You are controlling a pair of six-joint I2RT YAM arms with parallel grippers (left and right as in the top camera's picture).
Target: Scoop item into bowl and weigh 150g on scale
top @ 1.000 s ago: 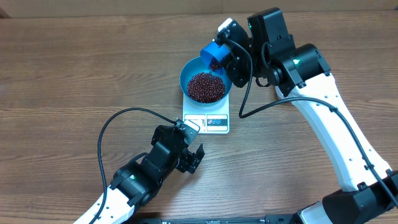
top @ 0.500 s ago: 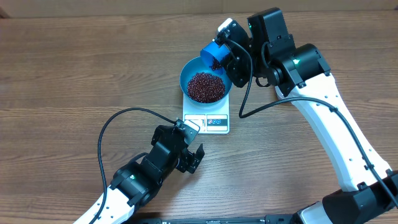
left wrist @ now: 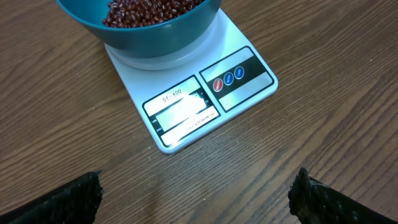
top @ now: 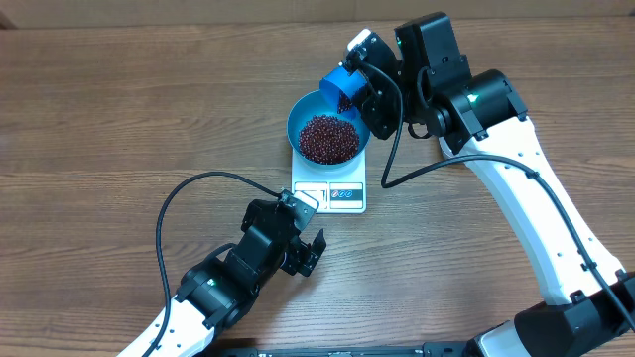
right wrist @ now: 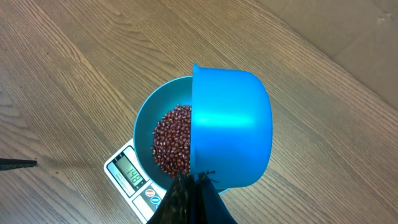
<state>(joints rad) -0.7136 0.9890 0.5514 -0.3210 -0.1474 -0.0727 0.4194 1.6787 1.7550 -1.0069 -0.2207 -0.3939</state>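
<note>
**While the scoop is hanging over the bowl, the beans are resting on the scale**

Where the fingers are meeting at the bottom centre of the right wrist view, the right gripper is clenching the handle of a bright blue scoop. The scoop is filling the middle of that frame, with its rounded back facing the camera and its mouth tilting toward the bowl to its left. Some dark red beans are lying inside the scoop.

The deep blue bowl is sitting on the white scale, overhanging it at the sides. A heap of dark red beans is covering its bottom. The scale's display is showing at the lower left of the right wrist view, too blurred to read surely.

At the bottom corners of the left wrist view, the left gripper is hovering with its fingers spread wide and grasping nothing, just in front of the scale's button panel.

The beans are probably behaving as hard, smooth, loose grains: each very light, quick to roll and bounce, best added in a slow trickle from the scoop's lip. The scoop is best taken by its handle. The bowl looks slick and is perching on a narrower base, so any hold should be going to its rim, gently.
</note>
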